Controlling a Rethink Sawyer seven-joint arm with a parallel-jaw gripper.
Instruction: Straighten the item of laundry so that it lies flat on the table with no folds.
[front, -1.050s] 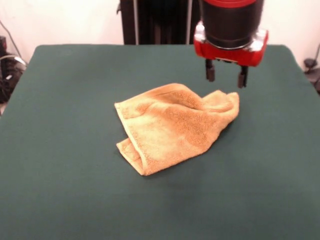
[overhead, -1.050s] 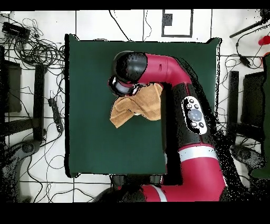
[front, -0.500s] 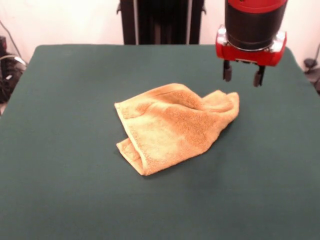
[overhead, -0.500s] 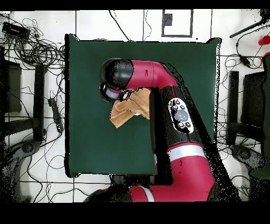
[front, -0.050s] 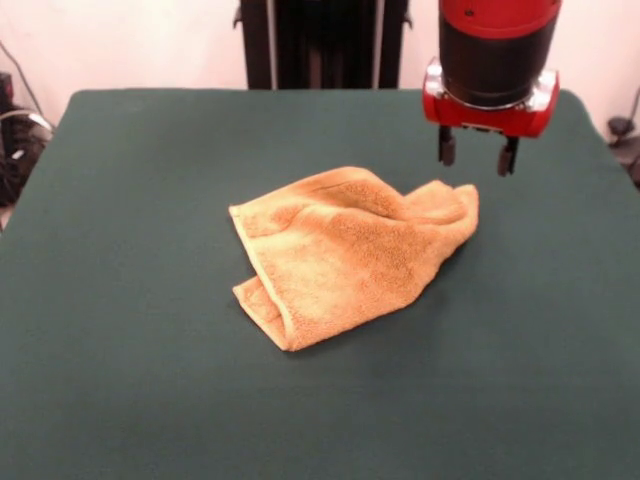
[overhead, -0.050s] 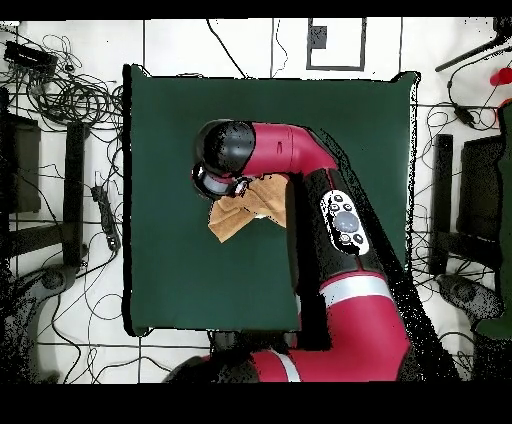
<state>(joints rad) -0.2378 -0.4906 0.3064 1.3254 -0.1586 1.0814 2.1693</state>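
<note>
The item of laundry, an orange-tan towel (front, -0.050s: 345, 255), lies crumpled and folded over itself near the middle of the dark green table (front, -0.050s: 120, 380). Its right corner is bunched up. My gripper (front, -0.050s: 472, 158) hangs open and holds nothing, high above the table and nearer the front camera than that bunched right corner, apart from the cloth. In the overhead view the arm covers only part of the towel (overhead, -0.050s: 235, 218), and the gripper itself is hidden under the wrist.
Cables (overhead, -0.050s: 70, 95) and stands lie on the floor around the table. The robot's black pedestal (front, -0.050s: 320, 45) rises behind the table's far edge.
The gripper swung right, then came back slightly left and lower. The towel has not moved.
</note>
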